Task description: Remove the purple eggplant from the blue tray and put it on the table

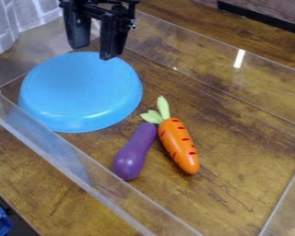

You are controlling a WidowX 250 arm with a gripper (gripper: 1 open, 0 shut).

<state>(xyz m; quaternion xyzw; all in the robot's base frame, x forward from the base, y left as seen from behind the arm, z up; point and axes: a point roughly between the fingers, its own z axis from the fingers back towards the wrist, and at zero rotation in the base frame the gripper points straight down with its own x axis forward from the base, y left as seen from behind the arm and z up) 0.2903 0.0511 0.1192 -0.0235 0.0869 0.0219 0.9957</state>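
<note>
Single camera view, angled down from the front onto a dark brown wood-grain table with a glossy finish and a bright streak of reflected light toward the right.

Toward the left, a large round blue tray, light blue, smooth and shallow, with nothing lying on it. Enclosed by low clear plastic walls running along the near-left and far sides of the work area.

At the top left, a black gripper hanging above the far edge of the tray, with two dark fingers pointing down. Fingers apart, a narrow gap between them showing the background, nothing held. Upper part of the arm cut off by the top edge.

Near the centre, just in front of and to the right of the tray, the purple eggplant, glossy and elongated, lying flat on the table, off the tray. Rounded end toward the near-left, narrower end toward the tray's near-right rim, close to it but apart from it.

Just beside the eggplant on its right, an orange carrot with green leaves, lying roughly parallel, leaves pointing away toward the back. Touching or almost touching the eggplant near their far ends; exact contact hard to tell.

Gripper well apart from both vegetables.
</note>
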